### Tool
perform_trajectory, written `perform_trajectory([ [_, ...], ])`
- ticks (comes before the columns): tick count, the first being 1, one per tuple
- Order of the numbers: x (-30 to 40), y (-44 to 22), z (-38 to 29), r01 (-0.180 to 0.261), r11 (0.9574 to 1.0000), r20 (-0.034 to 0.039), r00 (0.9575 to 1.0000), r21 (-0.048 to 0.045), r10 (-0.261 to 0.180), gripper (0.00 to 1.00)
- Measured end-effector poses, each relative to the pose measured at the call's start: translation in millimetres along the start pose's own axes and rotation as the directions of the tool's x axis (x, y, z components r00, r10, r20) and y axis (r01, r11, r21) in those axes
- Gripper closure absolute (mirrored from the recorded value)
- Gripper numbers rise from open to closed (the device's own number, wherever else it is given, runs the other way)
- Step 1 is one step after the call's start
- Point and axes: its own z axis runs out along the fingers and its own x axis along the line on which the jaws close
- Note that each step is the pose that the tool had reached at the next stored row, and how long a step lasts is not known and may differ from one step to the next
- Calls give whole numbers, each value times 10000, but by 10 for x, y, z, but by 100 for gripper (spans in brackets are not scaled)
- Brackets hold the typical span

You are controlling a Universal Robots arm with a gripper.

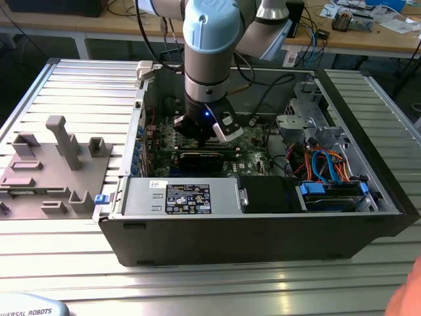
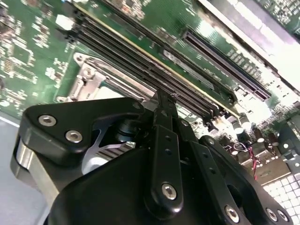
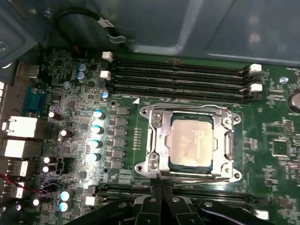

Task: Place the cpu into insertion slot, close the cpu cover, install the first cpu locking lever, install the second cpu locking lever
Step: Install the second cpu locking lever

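Inside an open desktop computer case (image 1: 368, 217) on a slatted metal table (image 1: 79, 72): cpu (image 3: 191, 141) seated in the insertion slot (image 3: 157, 161), silvery cpu cover (image 3: 161, 123) lying closed around it on the green motherboard (image 3: 276, 117), beside the long black memory slots (image 3: 178, 75). Gripper (image 3: 161, 193) poised at the socket's edge, fingers (image 2: 164, 110) pressed together, nothing held. Placement and cover apparently done; locking levers hard to make out, so whether either is latched cannot be told.
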Motion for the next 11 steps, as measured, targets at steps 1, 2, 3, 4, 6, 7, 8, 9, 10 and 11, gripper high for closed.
perform_trajectory([
  [1, 18, 8, 10, 11, 10000, -3, 10000, -2, -11, 89],
  [2, 40, 22, 23, 36, 10000, -7, 10000, -5, -36, 89],
  [3, 52, 29, 31, 51, 10000, -10, 10000, -9, -51, 89],
  [4, 63, 37, 40, 67, 10000, -11, 10000, -15, -67, 89],
  [6, 90, 49, 59, 102, 9999, -15, 9999, -25, -102, 89],
  [7, 101, 53, 64, 112, 9999, -18, 9999, -25, -112, 89],
  [8, 116, 59, 73, 126, 9999, -21, 9999, -27, -126, 89],
  [9, 124, 65, 80, 138, 9999, -23, 9999, -26, -138, 89],
  [10, 133, 72, 86, 153, 9999, -27, 9999, -25, -153, 89],
  [11, 140, 76, 91, 165, 9999, -29, 9999, -31, -165, 89],
])
